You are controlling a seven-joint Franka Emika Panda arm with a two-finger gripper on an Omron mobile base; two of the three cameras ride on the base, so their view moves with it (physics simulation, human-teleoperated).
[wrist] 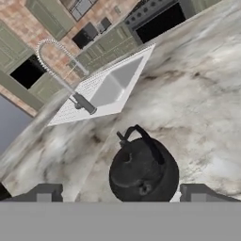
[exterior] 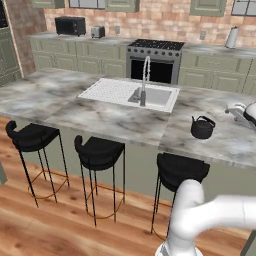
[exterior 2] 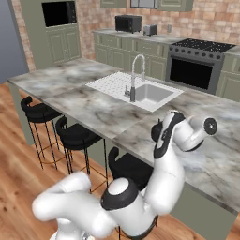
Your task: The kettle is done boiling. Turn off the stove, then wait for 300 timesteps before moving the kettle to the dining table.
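The small black kettle stands upright on the marble dining table, right of the sink. In the hand view the kettle sits just beyond my gripper. The gripper is open: its dark fingertips stand wide on either side, clear of the kettle's body. My white hand hovers to the kettle's right above the table. The stove stands against the back wall, and it also shows as the stove past the table.
A white inset sink with a tall faucet lies in the table's middle. Three black bar stools line its near side. A microwave, a toaster and a white-silver jug stand on the back counters.
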